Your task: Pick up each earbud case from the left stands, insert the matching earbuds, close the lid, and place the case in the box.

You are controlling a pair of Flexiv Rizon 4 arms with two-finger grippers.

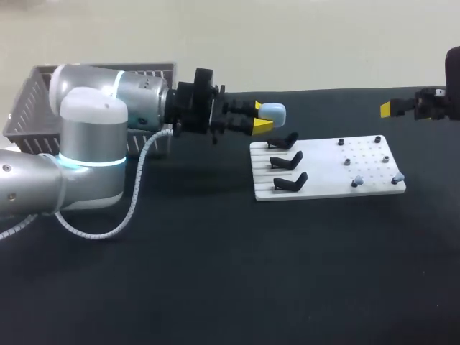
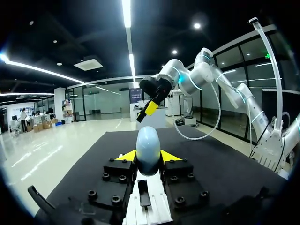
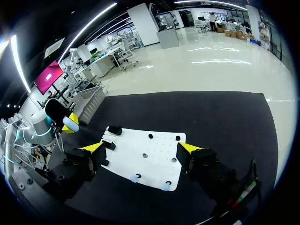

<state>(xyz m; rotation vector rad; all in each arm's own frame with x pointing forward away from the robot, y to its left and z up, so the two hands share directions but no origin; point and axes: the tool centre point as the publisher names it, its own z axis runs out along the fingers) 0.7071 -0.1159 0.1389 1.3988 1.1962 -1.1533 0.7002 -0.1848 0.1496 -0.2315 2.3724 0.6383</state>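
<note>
Black desk (image 1: pixel 215 287) carries a white board (image 1: pixel 323 172) with three dark stands (image 1: pixel 286 160). Just off the board's stand end, the left jaws grip a pale blue earbud case (image 1: pixel 273 112) above the desk. Beyond the board's other end, the right jaws hang spread wide, clear of it.

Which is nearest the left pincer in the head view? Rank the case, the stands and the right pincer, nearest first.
1. Case: gripped between the fingers of the left pincer.
2. Stands: just below it, on the left side of the board.
3. Right pincer: far off to the right, past the board.
</note>
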